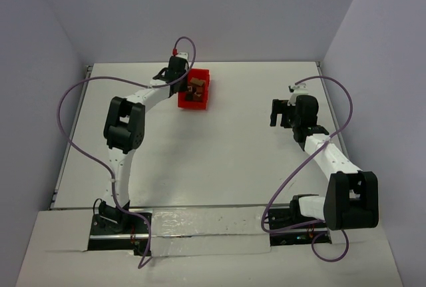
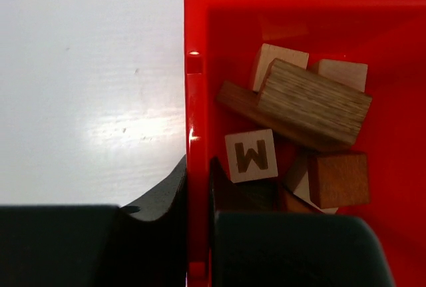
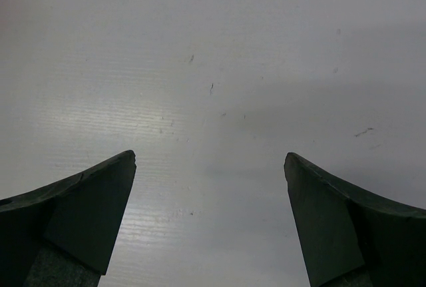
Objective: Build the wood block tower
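Left arm pinches the bin wall; blocks loose inside, no tower yet.
From above: my left gripper (image 1: 181, 80) reaches to the far middle of the table (image 1: 219, 154) and sits at the left side of the red bin (image 1: 200, 104), where the wood blocks (image 1: 195, 88) lie in a heap. My right gripper (image 1: 281, 112) hangs well apart to the right, so the left is far nearer. Left wrist: my fingers (image 2: 166, 194) are closed on the bin's left wall, one outside and one inside, gripping plastic and no block. The blocks lie just right of them and ahead. The long dark plank (image 2: 313, 104) slants from upper left to lower right over the others, and a lettered cube (image 2: 251, 156) is nearest the inner finger. Right wrist: jaws spread wide over bare table, holding nothing. I judge the bin gets shifted or tipped before any stacking.
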Motion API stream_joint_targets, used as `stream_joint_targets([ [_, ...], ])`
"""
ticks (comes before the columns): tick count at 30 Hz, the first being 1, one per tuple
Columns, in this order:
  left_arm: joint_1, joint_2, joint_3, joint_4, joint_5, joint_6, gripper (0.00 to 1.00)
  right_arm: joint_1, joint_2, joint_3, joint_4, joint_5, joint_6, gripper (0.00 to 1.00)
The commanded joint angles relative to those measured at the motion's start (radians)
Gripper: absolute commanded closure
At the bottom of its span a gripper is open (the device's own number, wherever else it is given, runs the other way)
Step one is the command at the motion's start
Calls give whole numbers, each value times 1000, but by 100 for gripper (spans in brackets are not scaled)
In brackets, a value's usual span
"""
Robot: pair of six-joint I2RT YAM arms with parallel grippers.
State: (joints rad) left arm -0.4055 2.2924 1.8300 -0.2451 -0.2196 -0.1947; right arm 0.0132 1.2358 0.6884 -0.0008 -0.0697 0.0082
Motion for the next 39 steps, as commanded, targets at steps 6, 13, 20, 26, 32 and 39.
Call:
stream_joint_targets([
  [6, -47, -326, -237, -42, -259, 300, 100, -5, -39, 49, 13, -25, 15, 0],
  [13, -141, -514, -440, 29, -497, 437, 100, -5, -64, 46, 12, -29, 13, 0],
  [20, -313, -595, -690, 400, -798, 760, 100, -7, -73, 45, 12, -30, 9, 0],
  [26, -439, -563, -824, 808, -929, 1100, 100, -6, -88, 41, 11, -26, 3, 0],
  [32, -532, -434, -946, 1442, -973, 1645, 100, -34, -93, 42, 12, -28, 3, 0],
  [39, -579, -175, -974, 2107, -897, 2189, 100, -42, -115, 39, 10, -29, 2, 0],
])
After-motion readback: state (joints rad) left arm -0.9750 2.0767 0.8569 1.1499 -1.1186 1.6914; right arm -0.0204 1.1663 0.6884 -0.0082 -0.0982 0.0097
